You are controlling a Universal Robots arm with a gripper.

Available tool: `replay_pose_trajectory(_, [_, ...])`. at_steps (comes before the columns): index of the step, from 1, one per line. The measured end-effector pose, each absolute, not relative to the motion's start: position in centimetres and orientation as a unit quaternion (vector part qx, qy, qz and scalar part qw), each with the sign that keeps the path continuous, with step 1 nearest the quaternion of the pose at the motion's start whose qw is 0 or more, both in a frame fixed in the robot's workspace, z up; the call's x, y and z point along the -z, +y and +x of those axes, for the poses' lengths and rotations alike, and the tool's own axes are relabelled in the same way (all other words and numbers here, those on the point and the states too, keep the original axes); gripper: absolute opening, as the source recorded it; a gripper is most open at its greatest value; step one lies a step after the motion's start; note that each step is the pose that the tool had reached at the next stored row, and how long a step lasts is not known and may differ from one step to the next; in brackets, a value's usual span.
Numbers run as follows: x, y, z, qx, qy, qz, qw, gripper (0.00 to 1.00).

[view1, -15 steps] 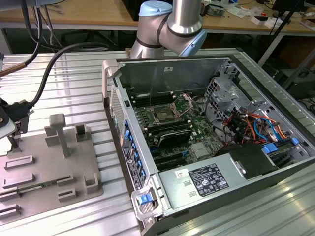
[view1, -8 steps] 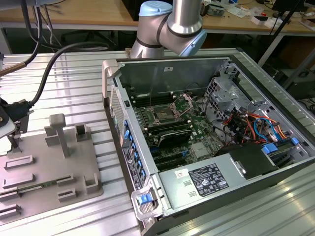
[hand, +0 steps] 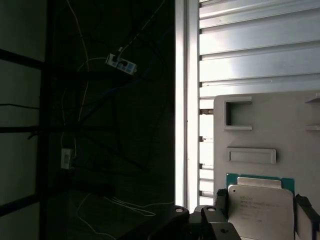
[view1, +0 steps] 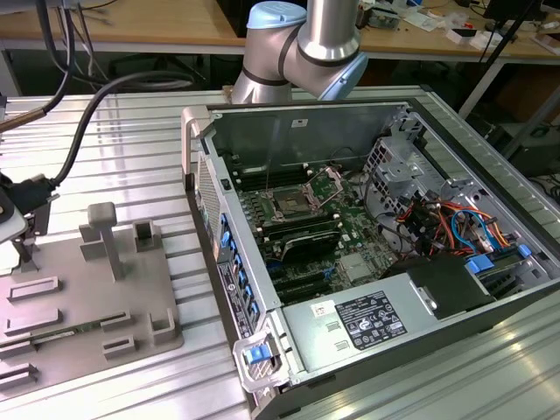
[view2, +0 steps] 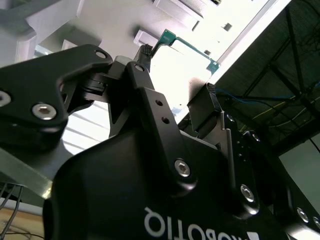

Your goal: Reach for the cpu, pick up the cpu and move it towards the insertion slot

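Black gripper [view2: 178,71] low over pale grey plastic fixture plate [hand: 280,130], clenched or released cannot tell, flat square silver-topped, green-rimmed cpu [hand: 260,212] right at its tip, farther off open grey metal computer case [view1: 302,131], inside it square metal-framed insertion slot [view1: 287,206] on green board, well apart from cpu

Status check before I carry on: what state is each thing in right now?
chip: at the gripper, over the grey plate; held or not, cannot tell.
socket: appears empty.
computer case: lying on its side, open.
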State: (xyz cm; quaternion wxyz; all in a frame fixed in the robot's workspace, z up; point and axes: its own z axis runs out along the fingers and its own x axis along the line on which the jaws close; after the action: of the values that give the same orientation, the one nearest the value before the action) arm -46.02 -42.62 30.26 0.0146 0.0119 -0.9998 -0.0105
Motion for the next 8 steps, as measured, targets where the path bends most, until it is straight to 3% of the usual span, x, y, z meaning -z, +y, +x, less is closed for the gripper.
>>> replay_pose_trajectory(8, [-30.88, -42.63, -46.02, 0.010, -1.000, 0.012, 0.015, 0.55])
